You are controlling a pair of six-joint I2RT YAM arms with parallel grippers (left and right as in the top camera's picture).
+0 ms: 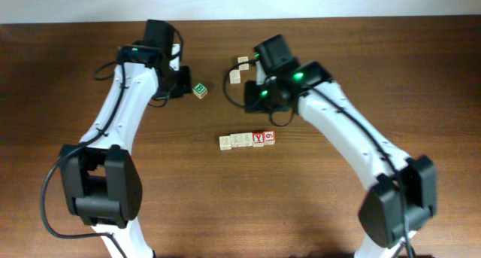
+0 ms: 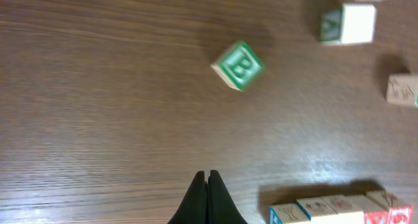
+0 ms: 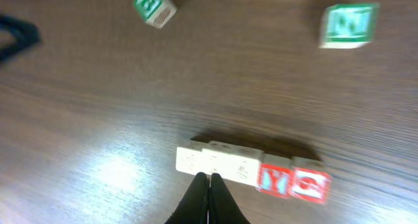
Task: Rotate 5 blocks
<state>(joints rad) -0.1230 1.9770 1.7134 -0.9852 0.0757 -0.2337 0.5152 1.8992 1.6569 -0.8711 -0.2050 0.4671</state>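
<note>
Five blocks (image 1: 246,140) lie in a tight row mid-table: three pale tan ones on the left, then a red Y block (image 1: 258,138) and another red-faced block (image 1: 270,138). In the right wrist view my right gripper (image 3: 209,178) is shut and empty. Its tips hang high above the table, left of the red Y block (image 3: 274,180). My left gripper (image 2: 206,175) is shut on nothing over bare wood, left of the row's end (image 2: 330,209).
A green B cube (image 1: 200,90) (image 2: 238,66) (image 3: 154,6) sits tilted behind the row. A green N cube (image 2: 348,23) (image 3: 348,25) and another tan cube (image 2: 401,90) lie farther back. Both white arms reach in from the front corners.
</note>
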